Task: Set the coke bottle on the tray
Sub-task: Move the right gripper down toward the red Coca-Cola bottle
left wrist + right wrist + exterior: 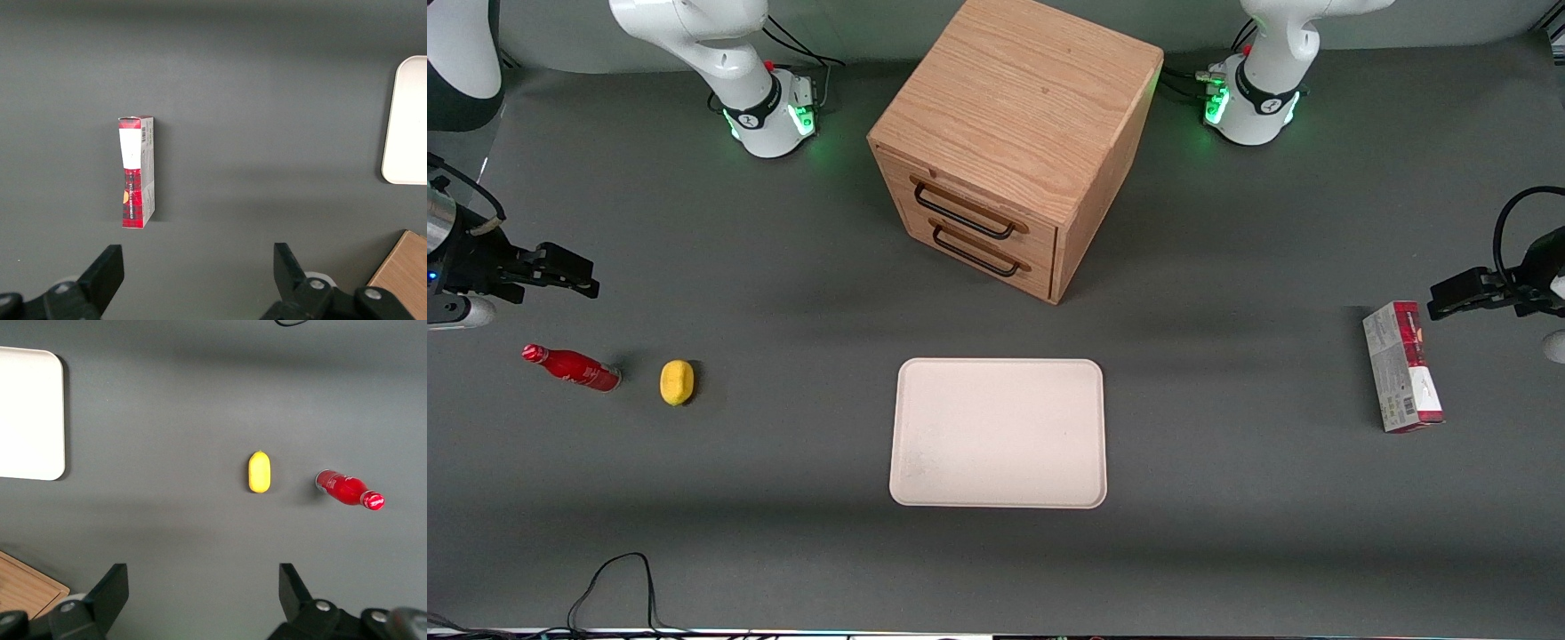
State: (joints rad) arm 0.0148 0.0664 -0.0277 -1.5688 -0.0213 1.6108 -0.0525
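Front view: gripper hangs above the table at the working arm's end, holding nothing; one coke bottle stands upright nearer the camera than it. One lemon sits between bottle and tray. One two-drawer wooden cabinet, one carton.

Right wrist view: fingers spread wide, empty; bottle, lemon well apart from them.

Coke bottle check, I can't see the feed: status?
Gripper open, empty, hovering above the table. Coke bottle standing upright, off the tray. Lemon lies between them.
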